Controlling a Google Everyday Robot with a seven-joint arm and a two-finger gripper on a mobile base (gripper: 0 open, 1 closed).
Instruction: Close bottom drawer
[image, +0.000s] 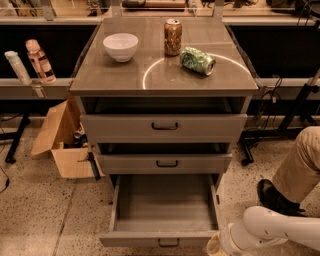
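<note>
Bottom drawer (165, 206) stood pulled out. Gripper (216, 246) sat at its front right corner, possibly touching; grip state I could not tell.

The grey metal, flat-fronted bottom drawer (145, 239) stands pulled far out at 6 o'clock in the view, below the two other fronts. Its plain tray lies level and a small dark bar handle is centred on its narrow front. The gripper (215, 247) sits by its front corner, toward 5 o'clock.

The single camera looks steeply down from in front, fairly near, facing the cabinet (200, 128) squarely; the tool (216, 246) shows at the picture's bottom right.
</note>
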